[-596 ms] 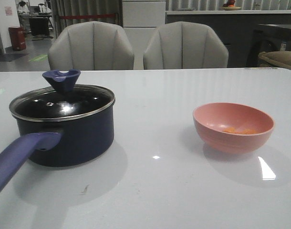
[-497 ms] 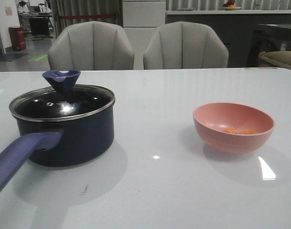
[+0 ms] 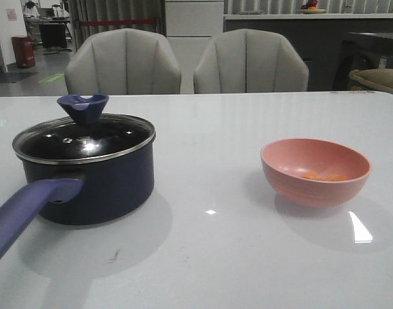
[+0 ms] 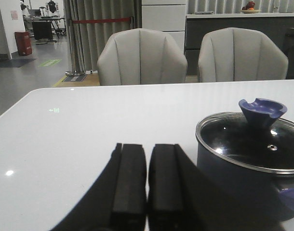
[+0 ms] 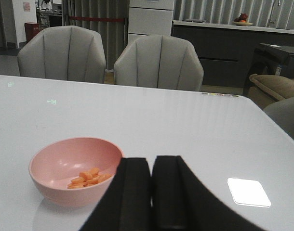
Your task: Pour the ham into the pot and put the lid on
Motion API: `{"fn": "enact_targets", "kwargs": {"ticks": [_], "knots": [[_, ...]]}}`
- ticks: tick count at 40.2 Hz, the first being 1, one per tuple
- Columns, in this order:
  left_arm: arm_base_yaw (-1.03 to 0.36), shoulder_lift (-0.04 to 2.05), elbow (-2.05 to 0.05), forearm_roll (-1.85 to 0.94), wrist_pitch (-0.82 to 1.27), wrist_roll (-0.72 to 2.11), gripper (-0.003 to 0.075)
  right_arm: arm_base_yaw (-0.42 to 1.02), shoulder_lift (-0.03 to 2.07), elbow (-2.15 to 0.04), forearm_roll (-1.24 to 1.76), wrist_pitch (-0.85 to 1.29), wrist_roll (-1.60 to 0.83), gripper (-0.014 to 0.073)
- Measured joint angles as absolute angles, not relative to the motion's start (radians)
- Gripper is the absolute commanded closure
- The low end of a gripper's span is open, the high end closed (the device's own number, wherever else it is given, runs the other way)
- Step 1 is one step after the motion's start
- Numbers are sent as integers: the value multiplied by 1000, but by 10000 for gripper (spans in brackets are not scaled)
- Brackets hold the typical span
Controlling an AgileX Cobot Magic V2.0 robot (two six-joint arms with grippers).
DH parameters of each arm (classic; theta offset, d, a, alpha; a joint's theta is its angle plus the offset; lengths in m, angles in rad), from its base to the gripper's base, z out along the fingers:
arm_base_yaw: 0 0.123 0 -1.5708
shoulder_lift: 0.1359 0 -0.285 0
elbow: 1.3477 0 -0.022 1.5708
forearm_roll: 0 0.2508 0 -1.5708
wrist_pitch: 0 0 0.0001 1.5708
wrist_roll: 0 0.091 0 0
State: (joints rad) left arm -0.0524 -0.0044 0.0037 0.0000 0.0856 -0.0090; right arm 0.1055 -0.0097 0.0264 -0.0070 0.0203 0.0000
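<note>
Ham [image 3: 324, 175]: few little orange chunks sitting in the bottom of the pink bowl [image 3: 316, 171], right of centre in the front frame. Easier to see from the right wrist cam [image 5: 88, 176].
Pot [image 3: 87, 183]: dark navy, left side of the front frame, purple-blue handle [image 3: 26, 209] pointing to the lower left corner.
Lid [image 3: 84, 138]: already on the pot, blue knob [image 3: 83, 108] on top.
Left gripper [image 4: 148, 185]: fingers pressed together, holding nothing, low centre of its wrist frame, pot off to the right of it.
Right gripper [image 5: 152, 192]: same deal, closed up and empty, bowl at lower left of its frame.
Table [image 3: 222, 257]: white, glossy.
Chairs [image 3: 122, 62]: two grey ones behind the table.
Change vs earlier frames: honestly nothing, pot, lid and bowl sit exactly where they were.
</note>
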Motion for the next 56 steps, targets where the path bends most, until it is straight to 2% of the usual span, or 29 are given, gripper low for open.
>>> {"fn": "enact_targets", "kwargs": {"ticks": [12,20,23,30,37,52,56], "knots": [[-52,-4,4,-7,52,-9,607,106,-10,26,-7,20,0,447],[-52,-4,4,-16,-192,-9,607,106,-10,26,-7,20,0,447],[-52,-4,-8,-24,-225,-9,607,106,-10,26,-7,20,0,447],[-52,21,-166,-27,-81,-9,607,106,-10,26,-7,20,0,447],[-52,160,-332,-27,148,-9,607,106,-10,26,-7,20,0,447],[-52,260,-363,-46,271,-9,604,106,-10,26,-7,20,0,447],[-52,261,-363,-46,296,-9,542,106,-10,26,-7,20,0,447]]}}
